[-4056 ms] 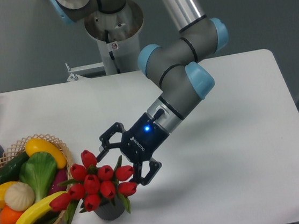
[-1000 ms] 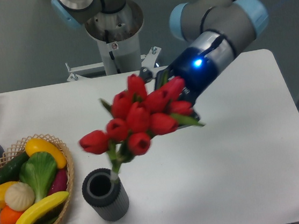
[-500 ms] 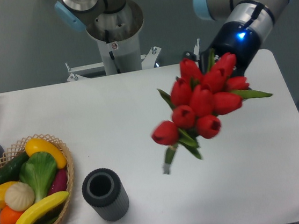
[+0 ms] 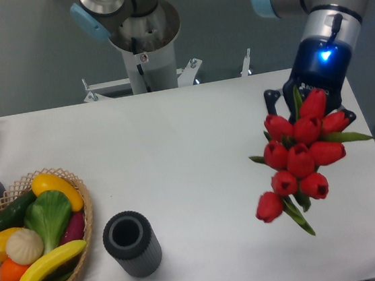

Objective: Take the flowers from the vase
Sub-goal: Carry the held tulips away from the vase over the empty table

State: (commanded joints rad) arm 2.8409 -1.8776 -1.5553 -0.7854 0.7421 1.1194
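Nearest to the camera, the vase (image 4: 132,244) stands upright on the white tabletop (image 4: 188,147), its round mouth showing nothing inside, just beside the woven basket (image 4: 82,200) of fruit and vegetables at the left edge. Well apart from it, toward the right side, the flowers (image 4: 300,155) hang in the air above the tabletop, completely free of the vase, with the red buds bunched together and facing the camera, the green stems hidden behind them. The lifting step looks essentially done, so what matters for doing it well is judged to be a firm, steady hold: the bunch is top-heavy and tilted, and any quick swing or loosening could let stems slip out. A slow carry with the bunch kept clear of the tabletop seems wise. Farther back, the end effector (image 4: 308,103) is mostly hidden behind the buds; its dark fingers show at both sides of the bunch, pinching the flowers between them, though how narrow the gap is cannot be seen. Behind it, the arm (image 4: 324,3) rises to the upper right.
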